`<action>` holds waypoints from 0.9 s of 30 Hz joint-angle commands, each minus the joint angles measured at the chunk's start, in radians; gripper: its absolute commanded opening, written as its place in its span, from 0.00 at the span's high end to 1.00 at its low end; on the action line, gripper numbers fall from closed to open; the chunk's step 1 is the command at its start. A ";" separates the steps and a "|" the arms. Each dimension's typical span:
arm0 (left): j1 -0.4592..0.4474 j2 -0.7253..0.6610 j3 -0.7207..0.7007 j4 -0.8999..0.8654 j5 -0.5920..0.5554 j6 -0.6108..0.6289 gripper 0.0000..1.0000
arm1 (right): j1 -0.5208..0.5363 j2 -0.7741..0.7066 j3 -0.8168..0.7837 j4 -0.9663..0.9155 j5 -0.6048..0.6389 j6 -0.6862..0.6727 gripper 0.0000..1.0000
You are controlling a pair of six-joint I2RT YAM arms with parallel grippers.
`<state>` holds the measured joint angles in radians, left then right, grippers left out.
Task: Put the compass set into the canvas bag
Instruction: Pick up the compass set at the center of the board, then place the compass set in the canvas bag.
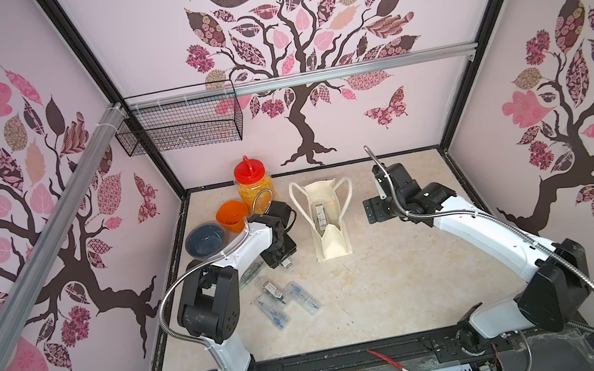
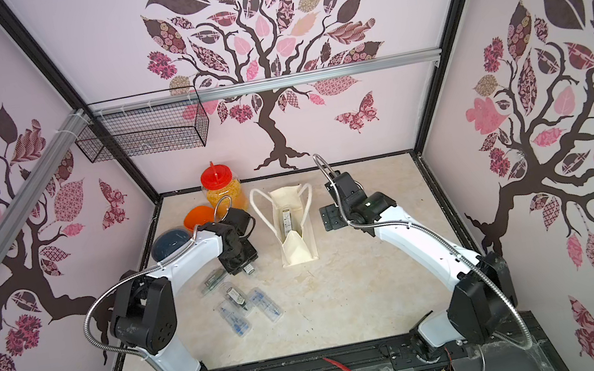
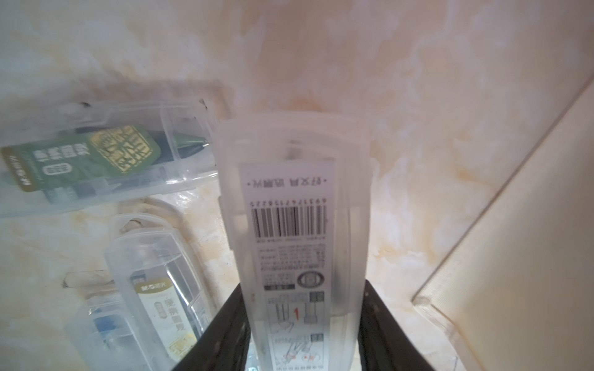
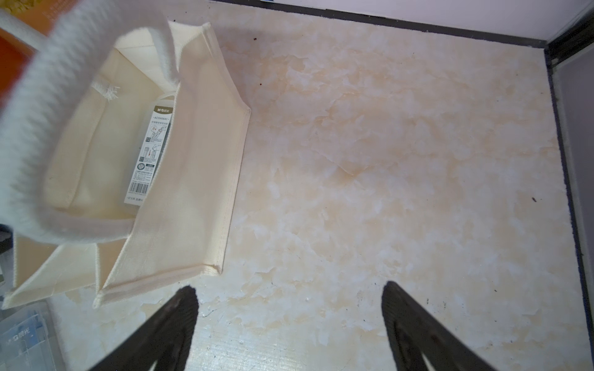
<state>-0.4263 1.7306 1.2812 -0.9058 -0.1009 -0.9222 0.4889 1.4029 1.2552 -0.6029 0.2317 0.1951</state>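
Observation:
My left gripper is shut on a compass set, a clear plastic case with a barcode label, its jaws pressing both long sides. In both top views this gripper sits low over the table, left of the canvas bag. The cream bag stands open with another compass set lying inside. Several more clear compass sets lie on the table near the left arm. My right gripper is open and empty, just right of the bag.
A red-lidded jar, an orange cup and a dark blue bowl stand at the back left behind the left gripper. A wire basket hangs on the back wall. Loose tools lie on the front rail.

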 commanded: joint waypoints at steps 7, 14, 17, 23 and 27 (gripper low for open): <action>-0.045 -0.151 0.191 -0.049 -0.198 0.165 0.54 | -0.039 -0.075 -0.024 0.036 0.009 0.043 0.08; -0.160 -0.174 0.360 -0.036 -0.266 0.312 0.54 | -0.040 -0.081 -0.023 0.041 0.006 0.056 0.07; -0.207 -0.124 0.452 -0.047 -0.255 0.368 0.54 | -0.039 -0.089 -0.023 0.047 0.006 0.061 0.07; -0.245 0.009 0.568 -0.039 -0.183 0.432 0.54 | -0.040 -0.109 -0.020 0.043 0.021 0.059 0.07; -0.246 0.077 0.608 -0.008 -0.147 0.470 0.53 | -0.040 -0.124 -0.025 0.035 0.032 0.051 0.07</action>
<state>-0.6727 1.7748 1.8324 -0.9291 -0.2794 -0.5087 0.4503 1.3289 1.2201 -0.5697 0.2420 0.2470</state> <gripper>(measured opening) 0.475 0.926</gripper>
